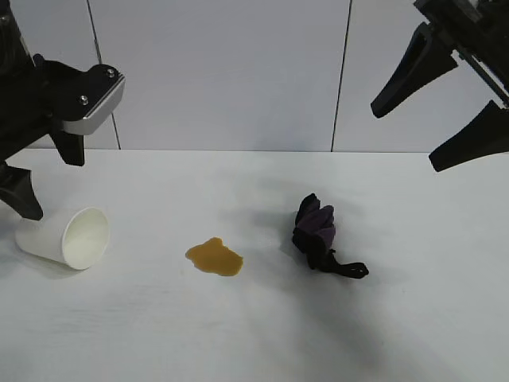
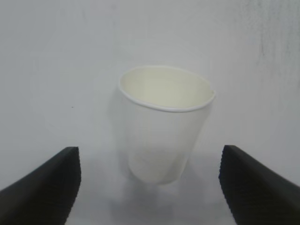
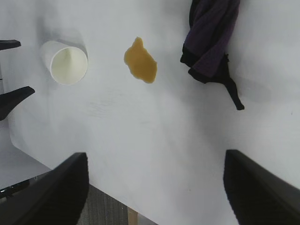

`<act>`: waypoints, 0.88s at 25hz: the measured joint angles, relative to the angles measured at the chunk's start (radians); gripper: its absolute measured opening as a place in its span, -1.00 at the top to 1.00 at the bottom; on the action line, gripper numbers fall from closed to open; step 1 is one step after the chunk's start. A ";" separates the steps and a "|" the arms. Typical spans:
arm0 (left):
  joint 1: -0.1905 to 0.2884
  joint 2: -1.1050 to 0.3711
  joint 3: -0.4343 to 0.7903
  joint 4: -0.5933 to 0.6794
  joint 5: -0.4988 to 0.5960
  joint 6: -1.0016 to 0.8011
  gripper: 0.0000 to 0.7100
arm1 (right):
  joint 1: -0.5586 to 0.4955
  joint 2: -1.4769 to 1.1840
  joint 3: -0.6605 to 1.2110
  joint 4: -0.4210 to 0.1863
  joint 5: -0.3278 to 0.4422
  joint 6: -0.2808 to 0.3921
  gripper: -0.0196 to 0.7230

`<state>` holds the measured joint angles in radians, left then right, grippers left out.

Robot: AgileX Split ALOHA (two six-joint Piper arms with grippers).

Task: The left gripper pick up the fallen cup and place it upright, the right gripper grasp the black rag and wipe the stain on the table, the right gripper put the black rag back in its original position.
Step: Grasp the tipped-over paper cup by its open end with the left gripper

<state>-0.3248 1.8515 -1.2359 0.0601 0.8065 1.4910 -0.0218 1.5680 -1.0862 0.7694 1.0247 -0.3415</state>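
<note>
While its jaws stand open and empty, the left gripper (image 1: 49, 181) hangs just above the cup (image 1: 65, 237), which lies on its side on the counter (image 1: 254, 334). Stain (image 1: 214, 257) and rag (image 1: 320, 236) lie mid-counter. High at right, the right gripper (image 1: 433, 123) is open too.

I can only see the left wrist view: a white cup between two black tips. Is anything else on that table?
Observer: Yes, an amber stain lies beside the cup, toward the middle of the table.
Operator: Anything to clean it with?
Observer: A black rag sits just beyond the stain, with nothing touching it.
Operator: Is there a second pincer?
Observer: The right pincer hangs open, high over the table's right side. The left pincer is open over the cup.
</note>
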 joint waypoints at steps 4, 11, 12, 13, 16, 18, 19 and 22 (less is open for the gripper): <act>0.000 0.045 0.000 0.000 -0.012 -0.004 -0.61 | 0.000 0.000 0.000 0.000 0.000 0.000 -0.52; 0.000 0.049 0.000 0.001 -0.047 -0.004 -0.61 | 0.000 0.000 0.000 0.000 -0.003 0.000 -0.52; 0.000 0.051 0.000 0.001 -0.048 -0.004 -0.61 | 0.000 0.000 0.000 0.000 -0.005 0.000 -0.52; 0.000 0.059 0.000 0.001 -0.049 -0.004 -0.61 | 0.000 0.000 0.000 0.000 -0.005 0.000 -0.52; -0.008 0.091 0.001 0.003 -0.057 -0.005 -0.61 | 0.000 0.000 0.000 0.000 -0.005 0.000 -0.52; -0.016 0.102 0.001 0.005 -0.083 -0.019 -0.61 | 0.000 0.000 0.000 0.000 -0.005 0.000 -0.52; -0.022 0.105 0.001 0.008 -0.100 -0.029 -0.61 | 0.000 0.000 0.000 0.000 -0.005 0.000 -0.52; -0.029 0.116 0.001 0.039 -0.114 -0.049 -0.61 | 0.000 0.000 0.000 0.000 -0.005 0.000 -0.52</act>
<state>-0.3539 1.9672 -1.2348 0.0988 0.6921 1.4419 -0.0218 1.5680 -1.0862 0.7694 1.0201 -0.3415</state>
